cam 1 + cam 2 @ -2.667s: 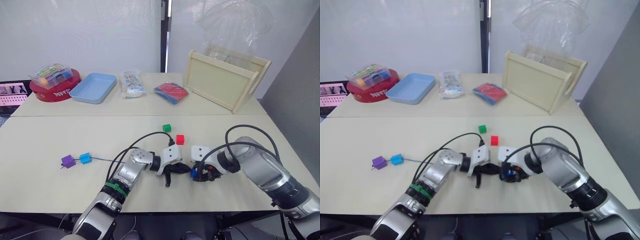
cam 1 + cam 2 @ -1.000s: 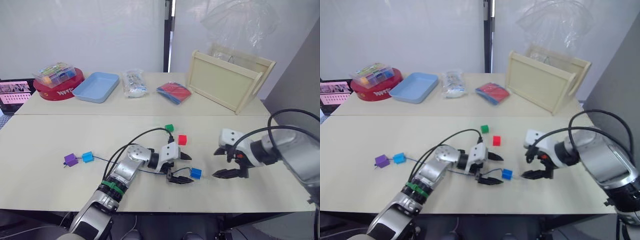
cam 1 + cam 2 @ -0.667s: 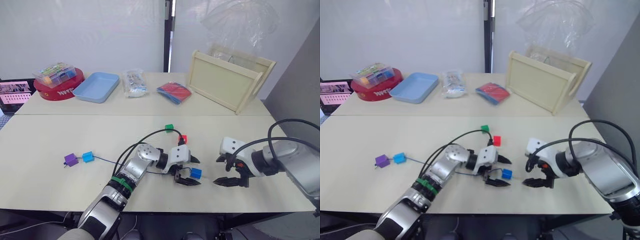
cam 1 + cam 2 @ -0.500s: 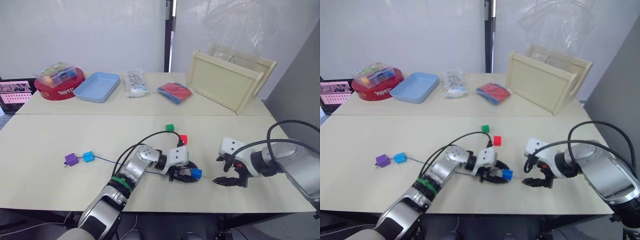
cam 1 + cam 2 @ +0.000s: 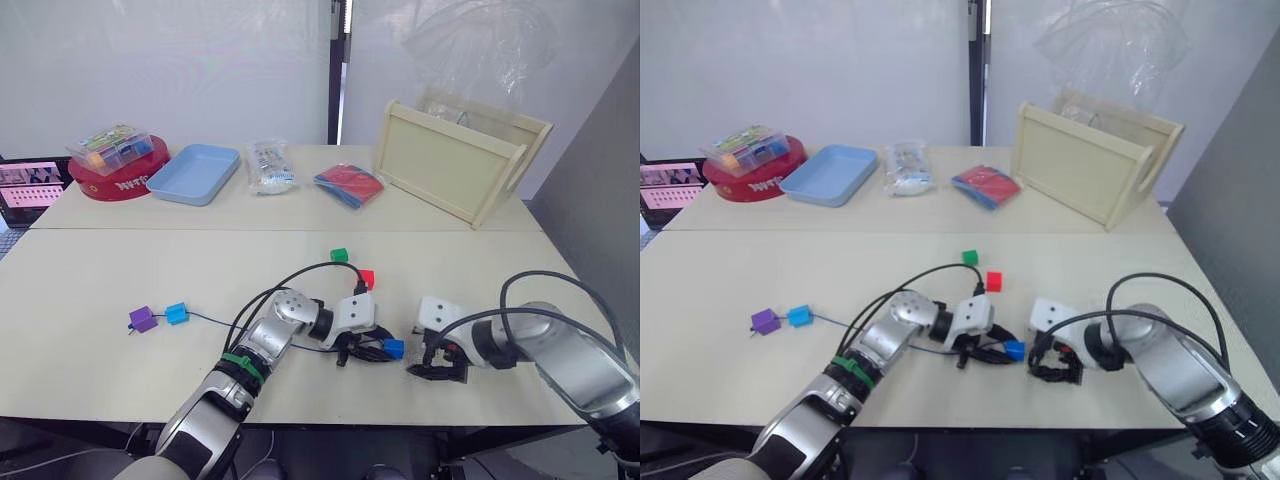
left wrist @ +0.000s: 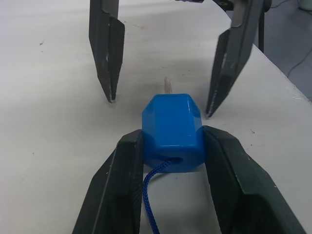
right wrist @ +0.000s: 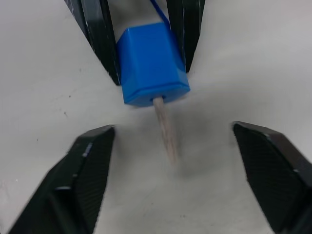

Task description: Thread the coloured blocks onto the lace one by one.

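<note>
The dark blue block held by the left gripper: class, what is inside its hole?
The lace runs into the dark blue block, and its pale tip pokes out the far side. The stretch within is hidden by the block. The left gripper clamps its sides.

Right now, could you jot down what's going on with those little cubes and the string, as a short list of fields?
Left gripper: shut on the dark blue plastic cube
Right gripper: open, fingers either side of the pale stiff tip
Thin dark blue lace: runs through the dark blue cube, tip poking out the far side
Already threaded: purple cube, light blue cube
Loose on the table: green cube, red cube
</note>
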You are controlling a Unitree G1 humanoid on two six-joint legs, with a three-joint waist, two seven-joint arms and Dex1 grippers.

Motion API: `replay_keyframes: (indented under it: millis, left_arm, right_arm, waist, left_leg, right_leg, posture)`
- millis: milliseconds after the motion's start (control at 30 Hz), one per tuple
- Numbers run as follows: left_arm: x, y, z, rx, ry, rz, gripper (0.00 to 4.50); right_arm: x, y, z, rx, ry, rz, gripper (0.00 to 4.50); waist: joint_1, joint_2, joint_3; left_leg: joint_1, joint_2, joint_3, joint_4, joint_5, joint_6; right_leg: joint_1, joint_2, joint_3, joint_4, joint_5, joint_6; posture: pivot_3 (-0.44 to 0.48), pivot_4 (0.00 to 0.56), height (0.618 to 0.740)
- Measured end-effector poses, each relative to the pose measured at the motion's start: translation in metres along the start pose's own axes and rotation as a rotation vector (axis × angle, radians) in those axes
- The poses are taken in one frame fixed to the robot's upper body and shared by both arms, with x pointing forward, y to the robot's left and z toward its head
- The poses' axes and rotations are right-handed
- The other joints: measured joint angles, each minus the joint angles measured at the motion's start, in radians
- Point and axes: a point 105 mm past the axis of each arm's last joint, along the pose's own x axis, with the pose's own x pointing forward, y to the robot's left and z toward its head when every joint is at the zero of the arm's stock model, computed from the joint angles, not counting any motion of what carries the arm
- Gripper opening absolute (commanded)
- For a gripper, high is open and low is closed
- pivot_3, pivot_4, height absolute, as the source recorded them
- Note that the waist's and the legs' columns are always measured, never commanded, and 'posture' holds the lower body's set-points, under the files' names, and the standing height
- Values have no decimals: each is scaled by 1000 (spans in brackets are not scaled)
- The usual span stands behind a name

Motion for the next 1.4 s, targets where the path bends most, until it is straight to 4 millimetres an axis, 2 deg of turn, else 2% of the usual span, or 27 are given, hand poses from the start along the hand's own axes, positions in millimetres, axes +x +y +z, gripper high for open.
replay_keyframes:
  millis: [33, 267, 567, 700, 767, 833, 933, 1000, 1067, 1167, 1300, 1400]
  left_arm:
    - [-1, 0, 0, 4, 5, 2, 1298]
    - [-7, 0, -2, 13, 11, 23, 1298]
    - [-16, -1, -6, 7, 17, 65, 1298]
    - [-29, -1, -10, 3, 29, 89, 1298]
    - [-43, 1, -14, -1, 43, 114, 1298]
    - [-73, 2, -23, -25, 69, 159, 1298]
    - [-160, -2, -47, -109, 160, 298, 1298]
    - [-199, -10, -55, -135, 231, 345, 1298]
    - [-217, -18, -60, -149, 263, 354, 1298]
    - [-260, -29, -69, -162, 343, 402, 1298]
    - [-311, -42, -78, -191, 478, 497, 1298]
    - [-334, -49, -80, -238, 533, 539, 1298]
  right_arm:
    - [0, 1, 0, -5, 1, 10, 2287]
    - [2, -1, 0, -5, -14, 20, 13]
    - [6, -2, 4, -16, -27, 55, 0]
    - [7, -3, 4, -27, -30, 63, 0]
    - [7, -7, 3, -38, -27, 56, 0]
    - [7, -10, 3, -61, -21, 57, 0]
    - [5, -14, 1, -110, 2, 93, 0]
    - [3, -19, -1, -125, 15, 99, 0]
    - [1, -24, -1, -134, 21, 93, 0]
    - [1, -32, 5, -160, 10, 82, 0]
    - [6, -31, 5, -149, -6, 98, 0]
    - [12, -28, 12, -154, -34, 114, 0]
  waist:
    - [0, 0, 0]
    - [0, 0, 0]
    - [-9, 0, 0]
    - [-13, 0, 0]
    - [-20, 0, 0]
    - [-31, 0, 0]
    - [-52, 0, 0]
    - [-49, 1, 0]
    - [-44, 1, 0]
    - [-38, 0, 0]
    - [-49, 1, 0]
    - [-50, 1, 0]
  left_leg:
    - [0, 0, 0, 0, 0, 0]
    - [0, 0, 0, 0, 0, 0]
    - [1, 0, 0, 0, 0, 0]
    - [1, 0, 0, 0, 0, 0]
    - [2, 0, 0, 0, 0, 0]
    - [3, 2, 0, -1, 0, 0]
    - [5, 5, 0, -4, 0, 0]
    - [5, 4, 0, -4, 0, 0]
    - [4, 3, 1, -3, 0, 0]
    - [4, 4, 0, -3, 0, 0]
    - [4, 5, 1, -4, 0, 0]
    - [4, 5, 1, -4, 0, 0]
  right_leg:
    - [0, 0, 0, 0, 0, 0]
    - [0, 0, 0, 0, 0, 0]
    - [0, 0, 0, 1, 0, 0]
    - [0, 0, 0, 1, 0, 0]
    - [0, 0, 0, 1, 0, 0]
    - [0, 2, 1, 2, 0, 0]
    - [0, 4, 1, 3, 0, 0]
    - [0, 3, 0, 2, 0, 0]
    - [0, 1, 0, 2, 0, 0]
    - [-1, 2, 0, 2, 0, 0]
    - [-3, 3, 0, 4, 0, 0]
    - [-5, 3, 0, 5, 0, 0]
  posture:
    - [0, 150, 740]
    - [0, 150, 740]
    - [0, 150, 740]
    - [0, 150, 740]
    - [0, 150, 740]
    - [0, 150, 740]
    - [0, 150, 740]
    - [0, 150, 740]
    - [0, 150, 740]
    - [0, 150, 740]
    - [0, 150, 740]
    - [0, 150, 740]
